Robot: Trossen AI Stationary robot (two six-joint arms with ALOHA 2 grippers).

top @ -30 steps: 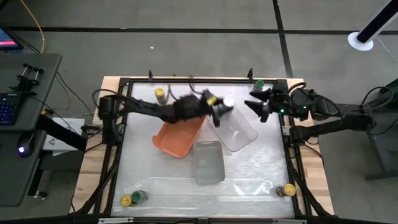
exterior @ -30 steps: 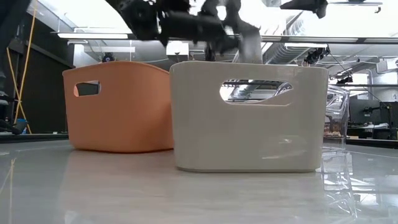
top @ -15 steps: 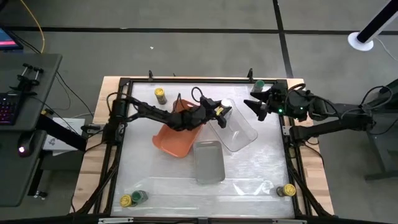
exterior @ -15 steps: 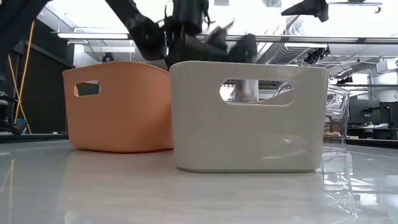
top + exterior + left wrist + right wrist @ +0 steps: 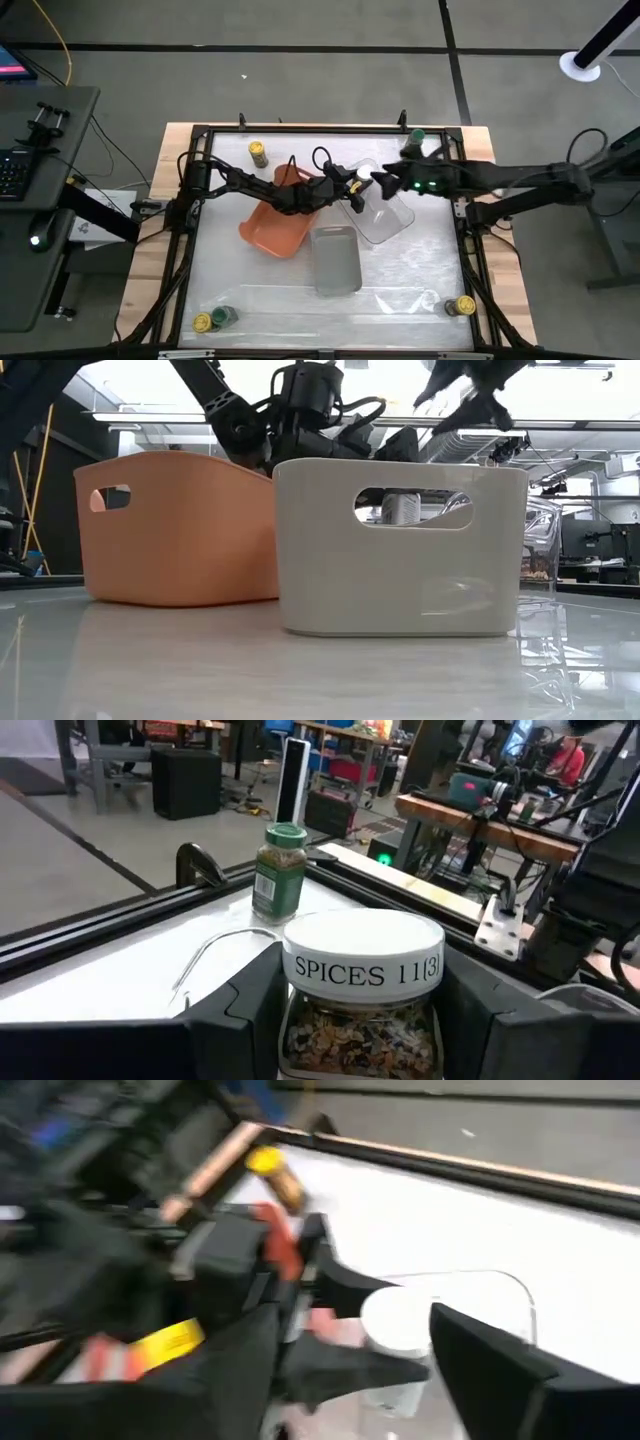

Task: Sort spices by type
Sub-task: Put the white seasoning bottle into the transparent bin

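Observation:
A spice jar with a white lid [image 5: 362,955] marked "SPICES 11(3)" stands upright over the clear tray's [image 5: 392,222] far left corner. My left gripper [image 5: 352,186] is shut on it. My right gripper [image 5: 383,183] hovers open just right of it, a finger [image 5: 470,1355] on each side of the lid [image 5: 398,1322], apart from it. The grey tray hides the jar's bottom [image 5: 403,510] in the low view. Other spices stand on the table: a yellow-lidded jar [image 5: 258,153] and a green-lidded jar [image 5: 415,135] at the far edge. My left gripper pinches the jar's glass body [image 5: 300,1025] just under the white lid between its two fingers. The fingers come nearly level from the table's left. The jar stays upright. Whether its bottom rests in the clear tray, I cannot tell.
An orange tray [image 5: 275,222] lies under my left arm, and a grey tray [image 5: 336,262] stands nearer the front. A yellow-lidded jar [image 5: 203,322] and a green-lidded jar [image 5: 223,316] stand front left, another yellow-lidded jar [image 5: 465,306] front right. A black frame [image 5: 300,128] rims the table.
My left gripper has come down with the white-lidded jar, still upright, into the clear tray's far left corner. The orange tray has slid a little toward the table's left. My right gripper has dropped and reached toward the table's left, up to the jar.

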